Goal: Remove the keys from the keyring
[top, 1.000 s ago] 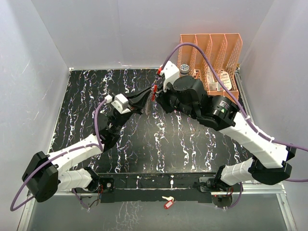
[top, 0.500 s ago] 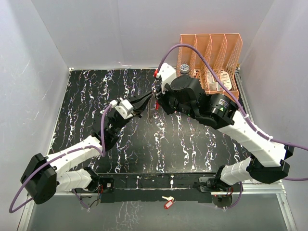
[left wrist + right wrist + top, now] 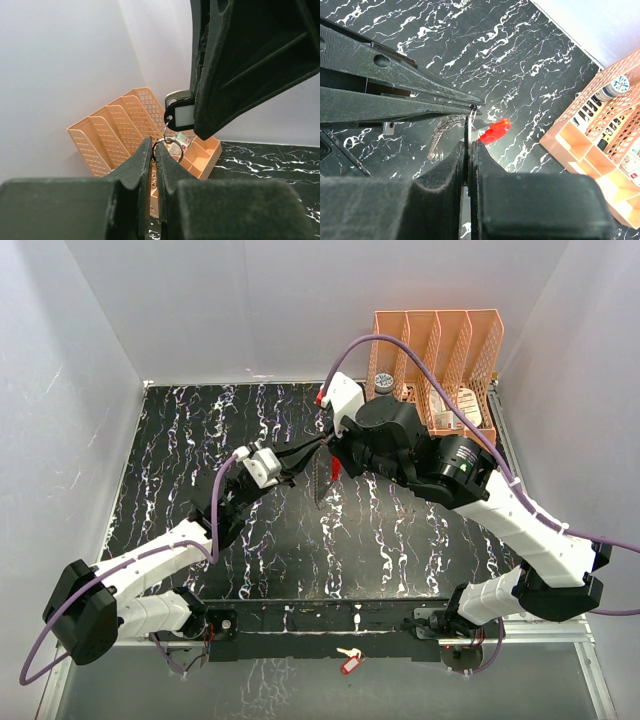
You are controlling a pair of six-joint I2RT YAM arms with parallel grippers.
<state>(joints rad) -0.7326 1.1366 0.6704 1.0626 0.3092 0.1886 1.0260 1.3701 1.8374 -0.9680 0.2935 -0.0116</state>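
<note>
Nearest you, a lone tagged key [image 3: 347, 660] lies on the base rail. Further in, above mid-table, your left gripper [image 3: 155, 146] is pinched shut on the wire of the keyring [image 3: 169, 140] and your right gripper [image 3: 469, 145] clamps the black fob on it from the opposite side. The keys [image 3: 319, 483] dangle between them, so I judge none is off yet. Beneath runs the black, white-veined tabletop [image 3: 400, 530], then the orange mesh organiser [image 3: 440, 350] in the far right corner and plain pale walls [image 3: 200, 310].

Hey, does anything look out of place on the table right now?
Yes: a lone key with a red tag lies on the near ledge between the arm bases, off the black mat, far from the other keys.
</note>
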